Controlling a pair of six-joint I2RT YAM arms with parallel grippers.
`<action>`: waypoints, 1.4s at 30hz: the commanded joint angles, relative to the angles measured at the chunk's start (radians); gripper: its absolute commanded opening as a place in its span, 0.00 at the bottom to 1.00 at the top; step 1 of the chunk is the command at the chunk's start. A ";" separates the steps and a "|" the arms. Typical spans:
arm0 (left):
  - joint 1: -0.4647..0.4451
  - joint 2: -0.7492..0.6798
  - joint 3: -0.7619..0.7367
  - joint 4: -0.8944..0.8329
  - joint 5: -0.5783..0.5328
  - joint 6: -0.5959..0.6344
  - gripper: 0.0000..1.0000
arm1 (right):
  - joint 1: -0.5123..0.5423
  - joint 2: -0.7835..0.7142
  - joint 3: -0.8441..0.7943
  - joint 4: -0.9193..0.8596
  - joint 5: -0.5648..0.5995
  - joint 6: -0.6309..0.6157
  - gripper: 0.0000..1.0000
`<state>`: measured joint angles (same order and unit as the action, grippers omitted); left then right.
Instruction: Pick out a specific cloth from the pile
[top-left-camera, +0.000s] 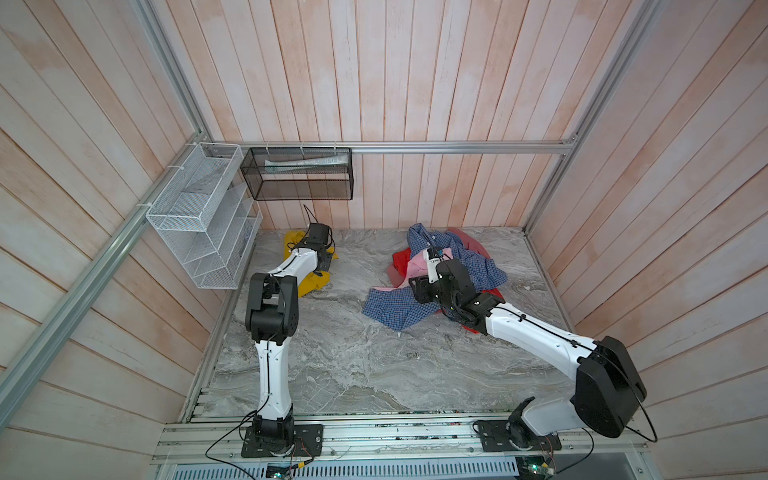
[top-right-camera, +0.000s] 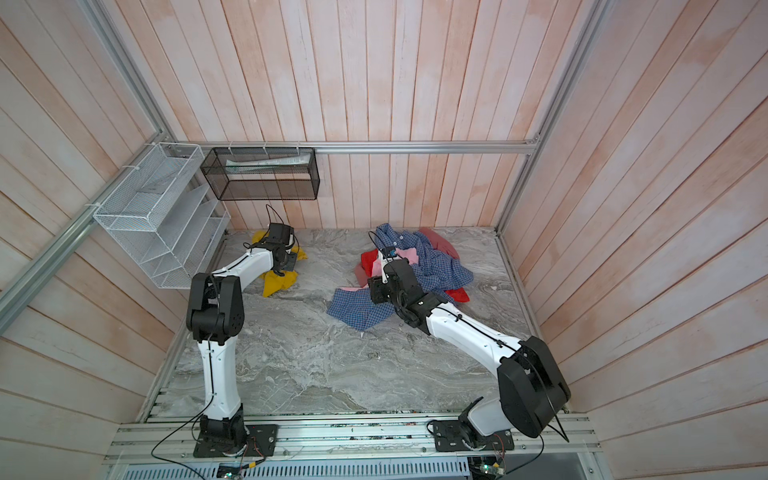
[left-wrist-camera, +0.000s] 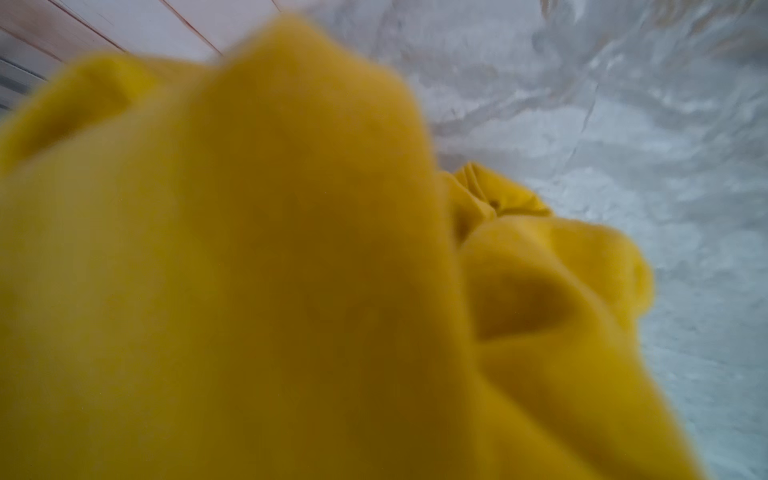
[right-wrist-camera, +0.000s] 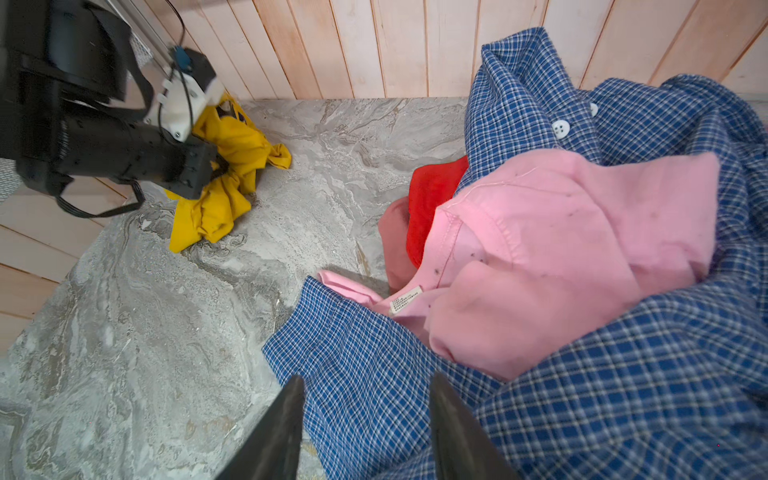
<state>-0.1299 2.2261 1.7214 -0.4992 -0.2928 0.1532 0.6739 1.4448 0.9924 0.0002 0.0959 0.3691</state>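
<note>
Beneath the left arm (top-left-camera: 297, 262), the cloth (top-left-camera: 313, 284) lies half-hidden.

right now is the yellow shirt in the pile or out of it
out: the yellow t-shirt lies bunched near the far left corner, with bare table between it and the pile.

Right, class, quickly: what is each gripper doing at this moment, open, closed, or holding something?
Left gripper: shut on the yellow T-shirt.
Right gripper: open, empty, above the blue checked shirt.
</note>
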 joint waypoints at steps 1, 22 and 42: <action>0.001 0.048 0.035 -0.113 0.016 -0.041 0.00 | -0.005 -0.020 -0.016 0.000 0.020 0.010 0.50; 0.009 -0.146 -0.026 -0.052 0.092 -0.134 0.72 | -0.007 -0.027 -0.013 -0.006 0.030 0.007 0.52; 0.030 -0.758 -0.671 0.380 0.106 -0.274 1.00 | -0.176 -0.334 -0.256 0.099 0.213 -0.193 0.71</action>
<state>-0.1051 1.5402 1.1355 -0.2596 -0.1909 -0.0776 0.5316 1.1736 0.8070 0.0357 0.2474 0.2325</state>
